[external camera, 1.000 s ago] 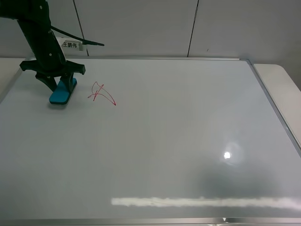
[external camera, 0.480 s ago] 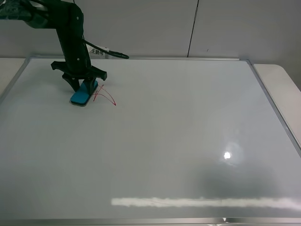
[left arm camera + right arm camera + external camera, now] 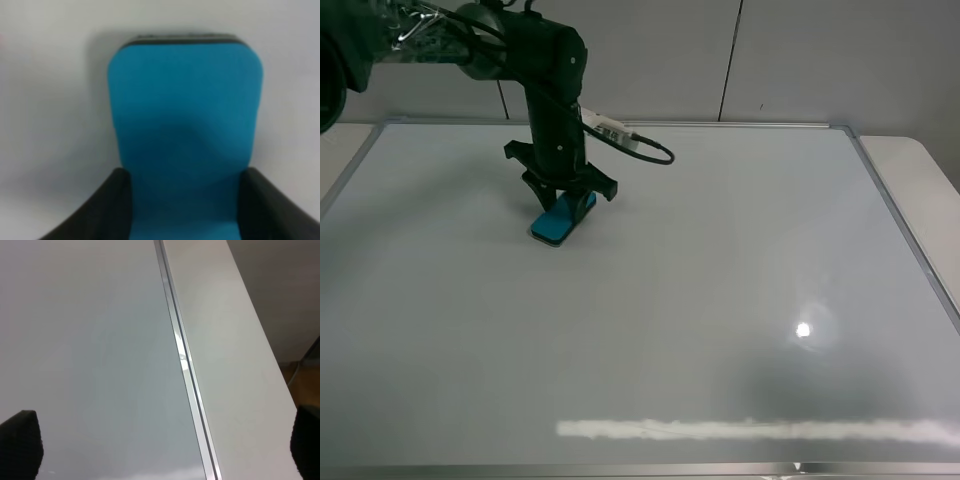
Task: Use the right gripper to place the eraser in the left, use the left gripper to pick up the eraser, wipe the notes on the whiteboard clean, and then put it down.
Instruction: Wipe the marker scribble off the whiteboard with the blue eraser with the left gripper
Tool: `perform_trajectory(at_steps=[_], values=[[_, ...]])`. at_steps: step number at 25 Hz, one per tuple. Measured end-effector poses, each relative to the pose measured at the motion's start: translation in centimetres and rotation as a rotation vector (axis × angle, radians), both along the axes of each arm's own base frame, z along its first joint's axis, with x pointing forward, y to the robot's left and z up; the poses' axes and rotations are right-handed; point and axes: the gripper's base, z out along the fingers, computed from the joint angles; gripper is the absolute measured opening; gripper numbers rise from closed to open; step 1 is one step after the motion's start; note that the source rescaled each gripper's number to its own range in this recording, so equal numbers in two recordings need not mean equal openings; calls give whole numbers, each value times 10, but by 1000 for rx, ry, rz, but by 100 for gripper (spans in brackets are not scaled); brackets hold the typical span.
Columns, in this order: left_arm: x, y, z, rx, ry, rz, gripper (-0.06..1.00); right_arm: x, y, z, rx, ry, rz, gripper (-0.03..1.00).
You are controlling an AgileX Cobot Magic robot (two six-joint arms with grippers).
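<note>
The teal eraser [image 3: 558,222] lies flat on the whiteboard [image 3: 720,280], left of centre towards the back. My left gripper [image 3: 563,198] stands over it from above, shut on its far end. In the left wrist view the eraser [image 3: 185,115] fills the middle, its thin dark layer at the far edge, with the black fingers [image 3: 102,212] pressed against both sides. The notes are wiped away: no red lines show around the eraser. My right gripper [image 3: 160,445] is open and empty, its fingertips [image 3: 17,442] wide apart above the board's silver frame [image 3: 175,340]. It is outside the exterior view.
A black cable [image 3: 645,152] loops off the left arm over the board's back part. White table [image 3: 920,170] borders the board's right frame, and grey wall panels stand behind. A light glare [image 3: 803,330] and a smeared reflection strip [image 3: 750,430] lie near the front.
The left arm has slid the eraser to the right, across the spot where the red notes were. The red lines have vanished from view. The right gripper's state is unchanged.
</note>
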Motion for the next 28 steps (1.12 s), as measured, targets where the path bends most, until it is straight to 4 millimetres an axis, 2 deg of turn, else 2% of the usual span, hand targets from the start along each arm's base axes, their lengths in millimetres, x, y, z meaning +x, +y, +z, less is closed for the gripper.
perform_trajectory(at_steps=[4, 6, 9, 12, 16, 19, 22, 25, 28], values=[[-28, -43, -2, -9, 22, -108, 5, 0, 0, 0, 0, 0, 0, 100], [-36, -54, -2, -29, 23, -141, 5, 0, 0, 0, 0, 0, 0, 100], [-36, -58, -3, -54, 24, -150, 5, 0, 0, 0, 0, 0, 0, 100], [-28, -48, -2, -92, 40, -104, 5, 0, 0, 0, 0, 0, 0, 100], [4, -10, 3, -121, -1, 2, 5, 0, 0, 0, 0, 0, 0, 100], [33, 36, 5, -116, -57, 100, 5, 0, 0, 0, 0, 0, 0, 100], [57, 90, 7, -104, -106, 206, 5, 0, 0, 0, 0, 0, 0, 100], [69, 139, 8, -90, -123, 301, 5, 0, 0, 0, 0, 0, 0, 100], [75, 177, 8, -69, -123, 387, 5, 0, 0, 0, 0, 0, 0, 100]])
